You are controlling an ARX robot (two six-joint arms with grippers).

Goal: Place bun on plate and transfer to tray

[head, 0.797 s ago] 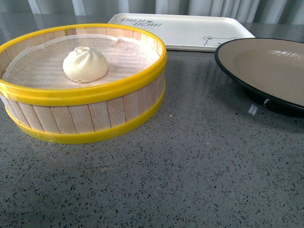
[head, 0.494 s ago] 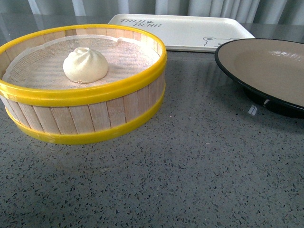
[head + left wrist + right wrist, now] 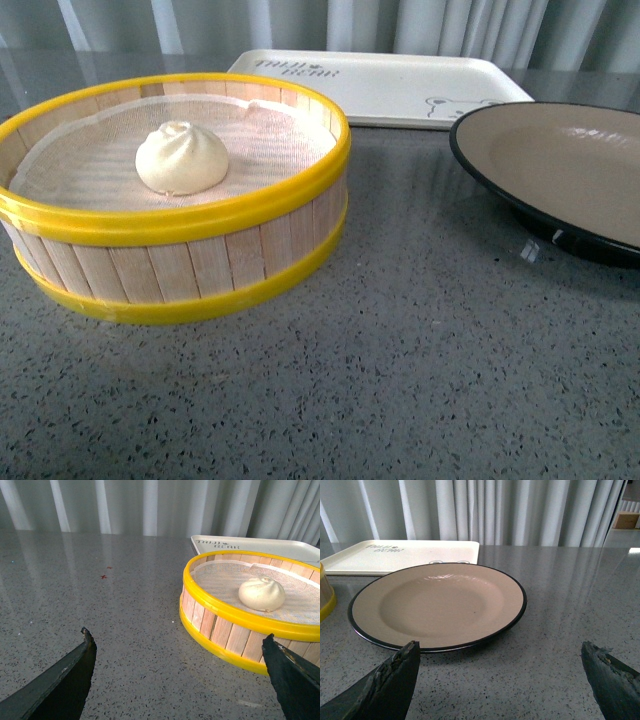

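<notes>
The white pleated bun rests on the cloth liner inside a yellow-rimmed wooden steamer basket at the left of the front view. The black-rimmed beige plate sits bare at the right. Behind both lies the cream tray with lettering and a bear face. My left gripper is open above the counter, short of the basket. My right gripper is open just short of the plate's near rim. Neither arm shows in the front view.
Everything stands on a grey speckled stone counter. Pale curtains hang behind the table. A small red mark lies on the counter in the left wrist view, away from the basket.
In the front view the whole scene has slid down slightly, showing more curtain above the tray. The bun, basket, plate and tray keep their places relative to each other.
</notes>
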